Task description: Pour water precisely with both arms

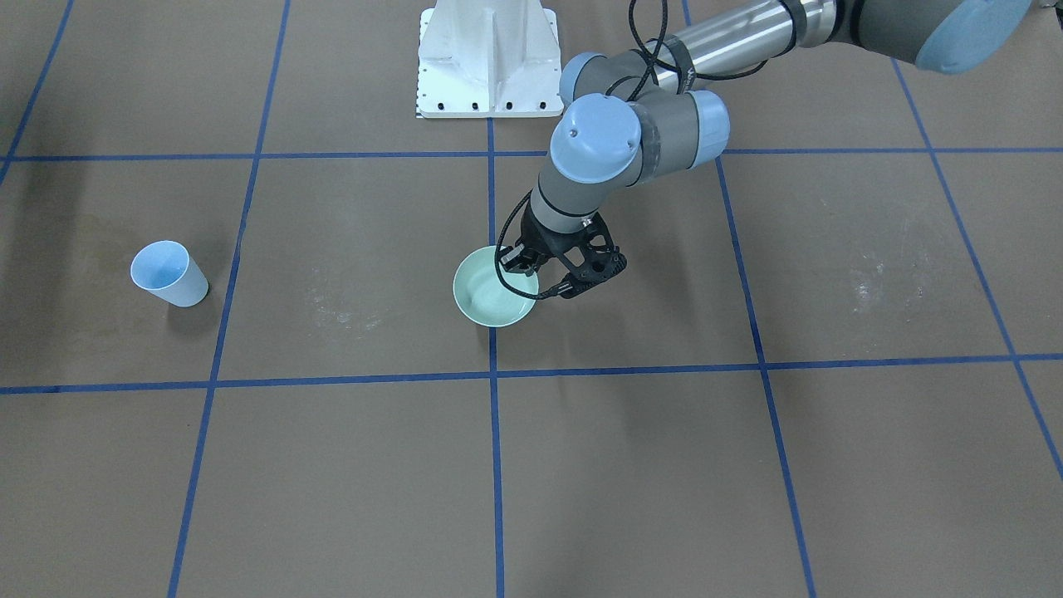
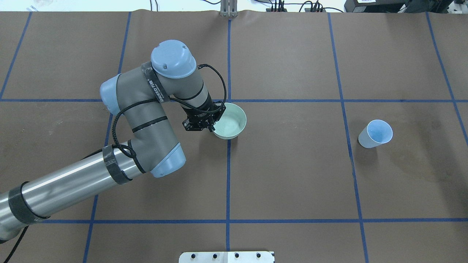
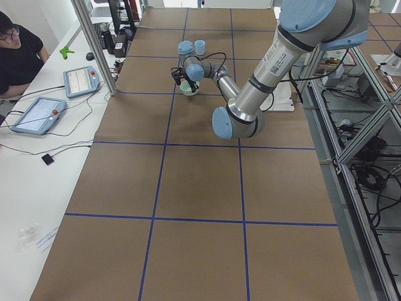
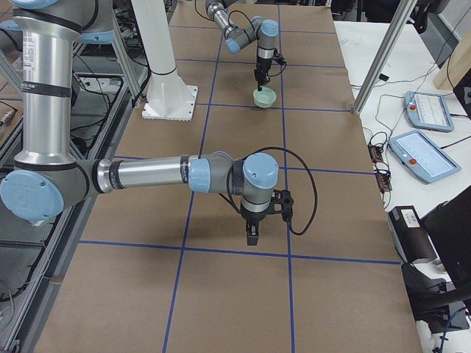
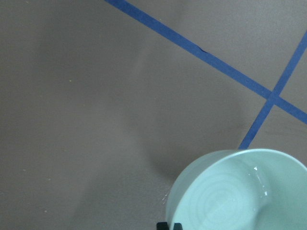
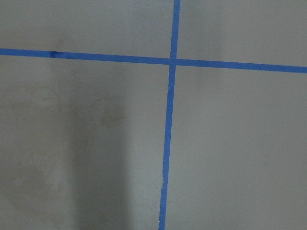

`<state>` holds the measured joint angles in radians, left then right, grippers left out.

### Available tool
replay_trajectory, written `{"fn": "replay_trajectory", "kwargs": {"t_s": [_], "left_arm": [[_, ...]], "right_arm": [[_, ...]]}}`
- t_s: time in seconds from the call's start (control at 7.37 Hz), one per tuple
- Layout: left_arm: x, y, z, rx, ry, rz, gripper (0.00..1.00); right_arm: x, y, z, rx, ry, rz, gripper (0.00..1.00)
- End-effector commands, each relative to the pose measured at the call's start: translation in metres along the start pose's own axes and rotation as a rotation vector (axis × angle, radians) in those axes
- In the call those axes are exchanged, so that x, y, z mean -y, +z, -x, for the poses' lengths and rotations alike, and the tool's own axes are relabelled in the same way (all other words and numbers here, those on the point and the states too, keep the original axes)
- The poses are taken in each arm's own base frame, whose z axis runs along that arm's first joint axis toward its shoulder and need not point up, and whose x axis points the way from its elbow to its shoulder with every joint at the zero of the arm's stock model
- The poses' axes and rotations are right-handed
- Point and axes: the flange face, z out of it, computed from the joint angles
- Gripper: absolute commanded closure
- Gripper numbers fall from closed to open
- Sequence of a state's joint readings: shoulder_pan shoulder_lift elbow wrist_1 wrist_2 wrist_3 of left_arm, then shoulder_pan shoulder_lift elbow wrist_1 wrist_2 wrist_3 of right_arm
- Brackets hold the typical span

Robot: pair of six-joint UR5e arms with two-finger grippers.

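Little to make out of the water (image 5: 254, 168): shows only as a few small glints on the inner wall of the mint-green bowl (image 5: 225, 191), lower right of the left wrist view; amount impossible to judge. Cuts the left pincer (image 5: 170, 226) down to two black tips at that frame's bottom edge, set close together with the bowl's wall between them, so clamped on the rim. Hides those tips in the overhead view under the pincer's own body and cable, at the bowl's left edge near frame centre. Crops the left arm (image 2: 73, 182) at the lower left there and at the upper right of the front-facing view. Catches the right arm (image 4: 147, 175) only in the exterior right view, large across mid-frame, with the right pincer (image 4: 252, 237) aimed down at the brown counter (image 2: 292, 175), well apart from the bowl. Cannot tell released from clenched for that pincer; gives no fingers in the right wrist view, only counter and crossed blue tape (image 6: 170, 120). Places a pale blue cup (image 2: 374, 133) standing at the right of the overhead view, well apart from the bowl; contents impossible to judge. Shows a person (image 3: 19, 50) at the upper left of the exterior left view alone, cut by the frame edge.
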<state>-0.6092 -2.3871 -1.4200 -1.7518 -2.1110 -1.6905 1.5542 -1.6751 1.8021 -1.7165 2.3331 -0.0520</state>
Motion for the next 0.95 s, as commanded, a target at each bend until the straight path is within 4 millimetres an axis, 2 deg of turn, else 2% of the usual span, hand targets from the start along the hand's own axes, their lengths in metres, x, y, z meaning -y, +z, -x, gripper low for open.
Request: {"fn": "replay_trajectory", "kwargs": {"t_s": [0.0, 0.14, 0.27, 0.41, 0.54, 0.68, 0.81], "left_arm": [[0.001, 0.017, -0.005, 0.002, 0.006, -0.003, 1.00], [0.008, 0.025, -0.002, -0.002, 0.009, -0.005, 0.92], [0.011, 0.030, 0.000, -0.015, 0.028, -0.004, 0.13], [0.011, 0.023, -0.002, -0.031, 0.034, -0.010, 0.00], [0.011, 0.006, -0.006, -0.057, 0.039, -0.013, 0.00], [0.014, -0.029, -0.012, -0.103, 0.044, -0.023, 0.00], [0.018, -0.074, -0.012, -0.117, 0.024, -0.022, 0.00]], "right_arm": [[0.000, 0.002, 0.000, 0.000, -0.001, 0.004, 0.00], [0.001, 0.001, 0.001, 0.000, -0.002, 0.003, 0.00], [0.001, 0.001, 0.001, 0.000, -0.003, 0.002, 0.00], [0.006, -0.002, 0.004, -0.002, -0.012, -0.006, 0.00], [0.013, -0.010, 0.011, -0.001, -0.030, -0.023, 0.00], [0.021, -0.019, 0.019, -0.005, -0.050, -0.041, 0.00], [0.041, -0.035, 0.035, -0.010, -0.090, -0.075, 0.00]]}}
